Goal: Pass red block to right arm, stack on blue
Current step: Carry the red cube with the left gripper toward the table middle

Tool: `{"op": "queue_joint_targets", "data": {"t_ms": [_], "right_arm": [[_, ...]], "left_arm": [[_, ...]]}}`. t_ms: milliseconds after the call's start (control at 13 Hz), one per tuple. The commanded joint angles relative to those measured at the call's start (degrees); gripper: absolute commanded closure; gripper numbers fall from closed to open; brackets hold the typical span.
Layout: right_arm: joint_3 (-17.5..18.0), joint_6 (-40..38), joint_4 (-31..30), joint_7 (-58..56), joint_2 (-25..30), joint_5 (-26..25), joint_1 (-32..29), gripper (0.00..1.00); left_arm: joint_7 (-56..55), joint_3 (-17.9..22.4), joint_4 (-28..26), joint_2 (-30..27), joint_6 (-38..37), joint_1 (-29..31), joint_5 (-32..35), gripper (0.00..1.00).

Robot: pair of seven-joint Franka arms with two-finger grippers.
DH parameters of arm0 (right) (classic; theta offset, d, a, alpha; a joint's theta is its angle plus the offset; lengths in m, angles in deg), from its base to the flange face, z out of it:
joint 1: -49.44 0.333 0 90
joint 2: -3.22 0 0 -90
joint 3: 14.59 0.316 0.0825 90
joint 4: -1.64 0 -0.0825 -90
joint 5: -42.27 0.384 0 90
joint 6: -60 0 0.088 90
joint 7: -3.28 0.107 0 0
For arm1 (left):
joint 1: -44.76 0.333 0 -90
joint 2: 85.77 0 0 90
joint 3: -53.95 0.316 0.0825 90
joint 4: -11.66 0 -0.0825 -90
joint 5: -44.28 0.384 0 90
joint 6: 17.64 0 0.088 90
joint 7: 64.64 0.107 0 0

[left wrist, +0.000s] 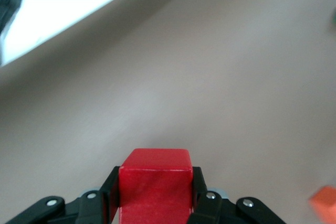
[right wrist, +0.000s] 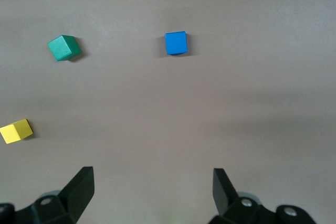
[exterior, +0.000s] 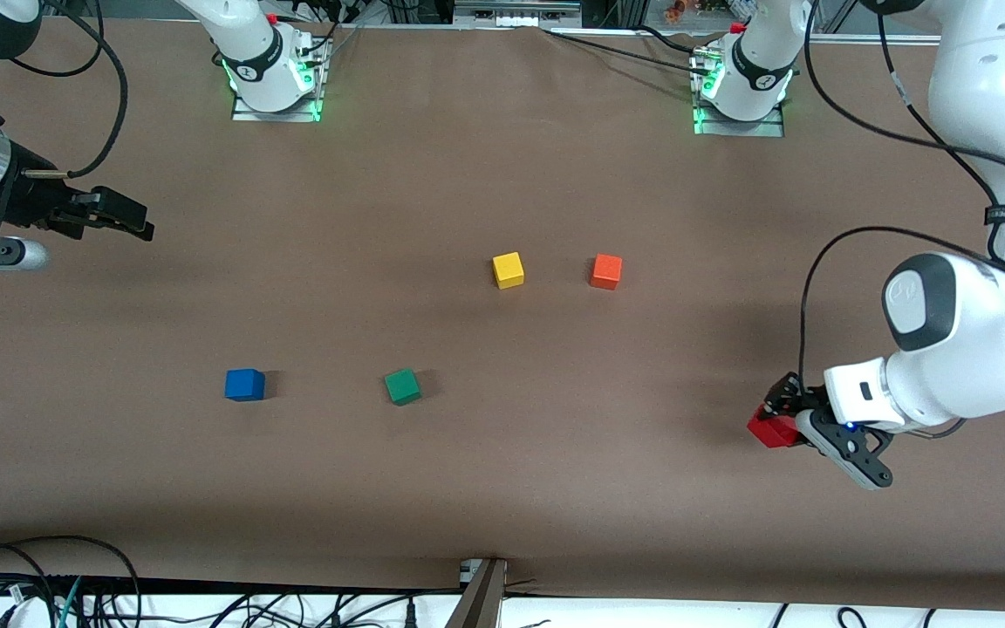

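The red block [exterior: 770, 430] is clamped between the black fingers of my left gripper [exterior: 779, 424], which is shut on it high over the table at the left arm's end. In the left wrist view the red block [left wrist: 154, 178] fills the space between the jaws of the left gripper [left wrist: 155, 195]. The blue cube [exterior: 244, 385] sits alone on the brown table toward the right arm's end, and the right wrist view also shows the blue cube [right wrist: 176, 43]. My right gripper [exterior: 138, 223] hangs open and empty over that end, apart from the blue cube; the right gripper [right wrist: 152, 182] has wide-spread jaws.
A green cube [exterior: 402, 385] lies beside the blue one, toward the table's middle. A yellow cube [exterior: 509, 269] and an orange-red cube [exterior: 606, 271] sit farther from the front camera. Cables run along the table's front edge [exterior: 485, 580].
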Motion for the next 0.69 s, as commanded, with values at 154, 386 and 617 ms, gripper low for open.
{"op": "queue_joint_targets", "data": {"t_ms": [154,386,617], "right_arm": [[0.2,-0.2,1.2,0.1,-0.6,-0.1,-0.1,0.00],[0.2,-0.2,1.2,0.1,-0.5,-0.1,-0.1,0.00],[0.2,0.1,1.2,0.0,-0.5,-0.1,-0.1,0.00]], "left_arm": [[1.1,-9.0,-0.9,-1.9,-0.6,2.7,-14.8,1.00],[1.0,-16.2,0.1,-2.1,-0.6,4.2,-17.3,1.00],[1.1,-21.8,0.5,-1.6,0.0,4.0,-18.1,1.00]]}}
